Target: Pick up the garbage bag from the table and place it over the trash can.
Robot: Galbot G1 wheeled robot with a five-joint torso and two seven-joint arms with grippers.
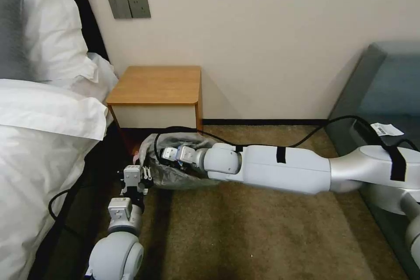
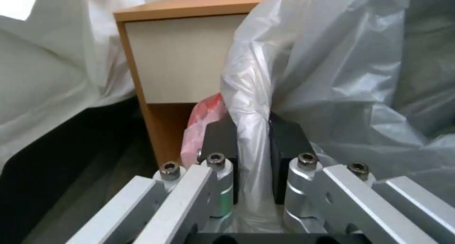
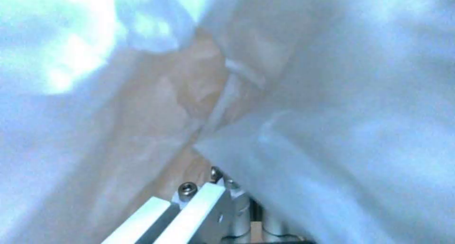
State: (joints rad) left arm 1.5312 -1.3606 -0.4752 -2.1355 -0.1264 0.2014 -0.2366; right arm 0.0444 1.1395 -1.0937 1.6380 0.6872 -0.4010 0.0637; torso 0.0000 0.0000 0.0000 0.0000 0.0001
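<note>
The grey translucent garbage bag [image 1: 177, 177] hangs low over the carpet in front of the table [image 1: 155, 85], its mouth spread wide. My left gripper [image 1: 145, 174] is shut on a fold of the bag's edge. In the left wrist view its pads [image 2: 220, 139] pinch that fold [image 2: 253, 105], with the pink-red band [image 2: 206, 114] just beside it. My right gripper [image 1: 167, 155] reaches inside the bag's mouth, with crinkled plastic [image 3: 332, 112] all around it. The trash can is hidden.
A bed with a white duvet [image 1: 39, 148] runs along the left, close to my left arm. A blue-grey sofa [image 1: 385, 92] stands at the right. Brown carpet [image 1: 262, 236] lies open in front. A black cable [image 1: 271, 138] trails over my right arm.
</note>
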